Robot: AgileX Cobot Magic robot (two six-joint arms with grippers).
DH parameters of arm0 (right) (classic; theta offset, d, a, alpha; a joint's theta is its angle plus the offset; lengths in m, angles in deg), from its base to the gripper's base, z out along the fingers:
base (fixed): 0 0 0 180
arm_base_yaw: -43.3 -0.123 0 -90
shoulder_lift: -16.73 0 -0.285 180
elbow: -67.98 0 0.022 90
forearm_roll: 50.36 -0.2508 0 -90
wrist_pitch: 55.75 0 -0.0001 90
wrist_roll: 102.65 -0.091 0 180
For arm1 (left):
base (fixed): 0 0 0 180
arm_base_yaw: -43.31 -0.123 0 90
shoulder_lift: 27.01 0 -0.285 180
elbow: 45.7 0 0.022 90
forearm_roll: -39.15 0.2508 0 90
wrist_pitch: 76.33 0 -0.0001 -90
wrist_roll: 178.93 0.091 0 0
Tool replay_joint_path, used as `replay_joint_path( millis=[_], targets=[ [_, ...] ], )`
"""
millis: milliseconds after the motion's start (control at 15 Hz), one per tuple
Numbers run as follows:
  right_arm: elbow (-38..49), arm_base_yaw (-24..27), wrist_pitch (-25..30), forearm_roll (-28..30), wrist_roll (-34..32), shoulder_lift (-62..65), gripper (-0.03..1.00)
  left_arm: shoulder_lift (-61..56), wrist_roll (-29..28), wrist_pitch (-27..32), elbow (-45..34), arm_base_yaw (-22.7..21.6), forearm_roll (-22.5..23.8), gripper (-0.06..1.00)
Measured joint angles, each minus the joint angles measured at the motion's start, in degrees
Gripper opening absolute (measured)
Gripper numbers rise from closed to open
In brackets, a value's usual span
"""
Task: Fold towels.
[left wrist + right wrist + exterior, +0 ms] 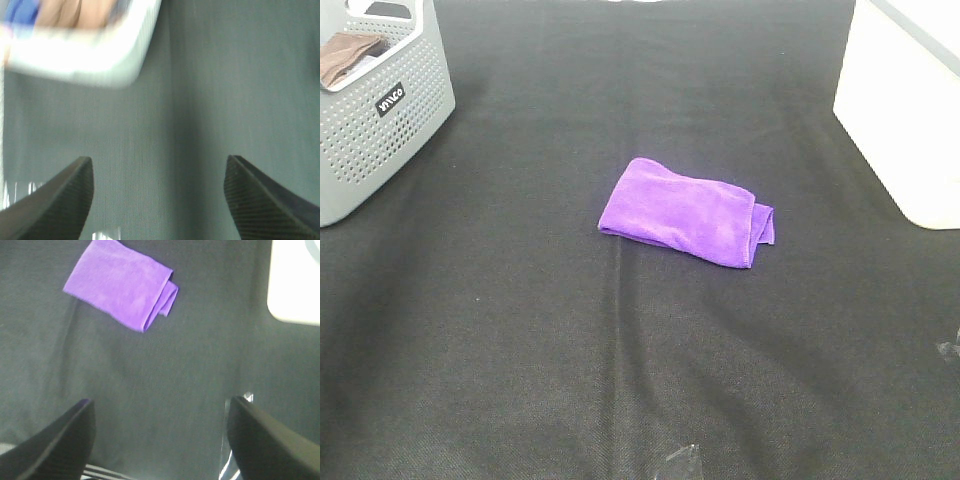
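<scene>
A bright purple towel [683, 212] lies folded into a small rectangle in the middle of the black table cloth, with layered edges at its right end. It also shows in the right wrist view [122, 284], well ahead of my right gripper [157, 440], which is open and empty over bare cloth. My left gripper [157, 200] is open and empty above the cloth near the grey basket [85, 55]. Neither arm shows in the exterior high view. No tag is visible on the towel.
A grey perforated basket [395, 120] with a brown cloth [345, 55] inside stands at the back left. A cream box [905, 110] stands at the back right, and it also shows in the right wrist view [295, 285]. Clear tape bits [682, 458] lie on the front cloth.
</scene>
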Motion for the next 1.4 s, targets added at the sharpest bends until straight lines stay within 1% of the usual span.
replay_joint_path(
  millis=[133,200,267,333,400,467,533,600,733,800,1000,1067,1200,1400],
  targets=[
    [8.9,0.0,0.0,-0.6,-0.5,13.5,0.7,-16.2,1.2,0.1,-13.5,-0.2,0.0,0.67],
    [15.3,0.0,0.1,-0.7,-1.5,23.4,0.7,-31.5,2.2,-0.4,-24.5,-0.2,0.0,0.67],
    [19.1,0.0,0.2,-0.7,-1.9,29.5,0.7,-35.4,2.3,-0.4,-26.9,-0.2,0.0,0.67],
    [24.4,0.0,0.2,-0.1,-2.0,36.8,0.7,-44.4,2.3,-0.4,-32.8,-0.2,0.1,0.67],
    [26.8,0.0,0.2,0.8,-2.4,41.1,0.73,-50.5,2.3,-0.3,-36.2,-0.2,0.1,0.67],
    [28.5,0.0,0.3,1.9,-3.6,45.3,0.78,-56.1,2.2,-0.2,-38.7,-0.2,0.1,0.68],
    [30.1,0.0,0.3,3.2,-3.8,49.0,0.86,-60.7,1.4,0.2,-41.0,-0.2,0.1,0.71],
    [31.6,0.0,0.3,4.2,-3.7,51.9,0.9,-65.1,0.2,0.3,-42.6,-0.2,0.1,0.75],
    [33.8,0.0,0.4,5.2,-3.0,55.6,0.93,-69.3,-0.3,0.3,-43.2,-0.2,0.1,0.8],
    [35.3,0.0,0.4,5.5,-1.8,56.4,0.94,-69.7,0.3,0.3,-43.3,-0.2,-0.1,0.8],
    [40.3,0.0,0.4,5.8,0.8,56.4,0.94,-69.8,2.2,-1.0,-43.5,-0.2,-3.6,0.81],
    [41.1,0.0,-0.7,5.8,0.9,56.4,0.94,-69.8,2.8,-2.2,-43.9,-0.2,-4.5,0.81],
    [43.0,0.0,-5.0,5.8,0.8,56.4,0.94,-69.8,3.0,-5.9,-45.7,-0.2,-5.6,0.81],
    [43.3,0.0,-6.0,5.8,0.7,56.4,0.94,-69.8,2.3,-6.6,-45.9,-0.2,-5.4,0.81]
  ],
)
